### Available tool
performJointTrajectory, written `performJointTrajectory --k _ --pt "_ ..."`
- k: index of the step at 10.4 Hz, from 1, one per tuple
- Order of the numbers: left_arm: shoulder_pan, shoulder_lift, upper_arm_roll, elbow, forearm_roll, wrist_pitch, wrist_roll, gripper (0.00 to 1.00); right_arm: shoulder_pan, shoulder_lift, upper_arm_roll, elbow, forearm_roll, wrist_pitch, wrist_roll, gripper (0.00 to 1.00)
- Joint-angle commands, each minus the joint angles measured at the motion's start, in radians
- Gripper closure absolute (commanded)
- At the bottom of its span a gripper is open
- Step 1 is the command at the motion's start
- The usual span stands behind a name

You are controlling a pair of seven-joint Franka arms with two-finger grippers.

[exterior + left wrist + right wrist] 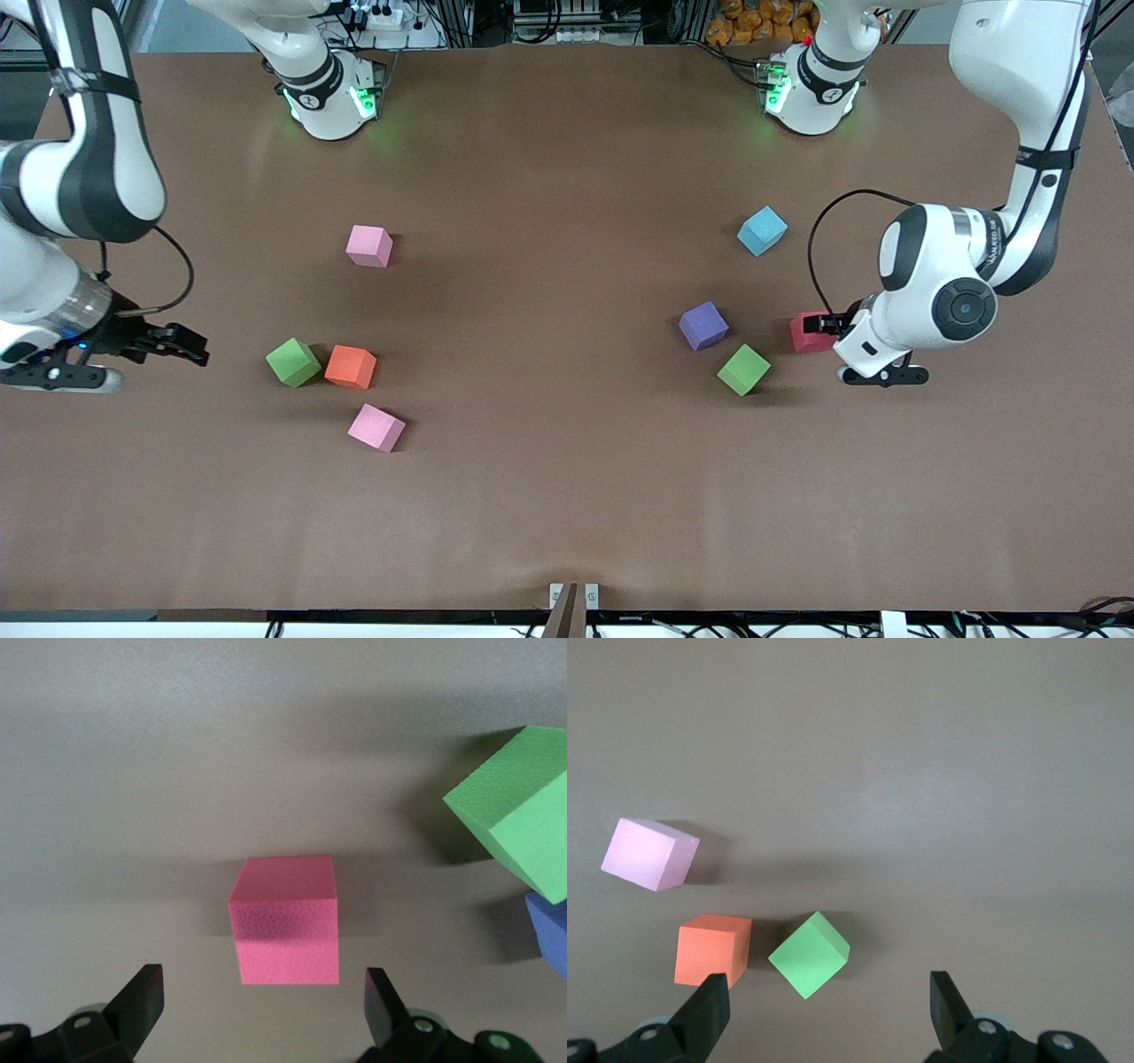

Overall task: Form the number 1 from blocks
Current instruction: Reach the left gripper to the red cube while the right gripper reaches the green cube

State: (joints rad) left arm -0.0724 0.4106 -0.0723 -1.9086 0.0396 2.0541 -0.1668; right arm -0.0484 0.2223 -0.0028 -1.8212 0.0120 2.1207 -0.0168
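Under our left gripper [266,1005] sits the red cube [285,919], squarely ahead between its wide-open fingers, near the purple cube [703,325]. Our right gripper [830,1010], also open, hangs beside green [293,361] and orange [350,367].

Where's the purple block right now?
The purple block sits toward the left arm's end of the table, beside a green block and near the red block.
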Motion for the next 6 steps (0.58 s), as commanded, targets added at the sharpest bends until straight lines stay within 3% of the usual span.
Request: performJointTrajectory --k 1,6 --pt "-0.018 0.03 0.005 0.005 -0.007 0.023 -0.026 0.0 0.016 0.014 0.001 -0.041 0.013 0.019 -0.122 0.0" --pt "-0.018 0.1 0.003 0.005 -0.003 0.047 -0.031 0.0 0.028 0.078 0.004 -0.076 0.013 0.021 -0.383 0.0"
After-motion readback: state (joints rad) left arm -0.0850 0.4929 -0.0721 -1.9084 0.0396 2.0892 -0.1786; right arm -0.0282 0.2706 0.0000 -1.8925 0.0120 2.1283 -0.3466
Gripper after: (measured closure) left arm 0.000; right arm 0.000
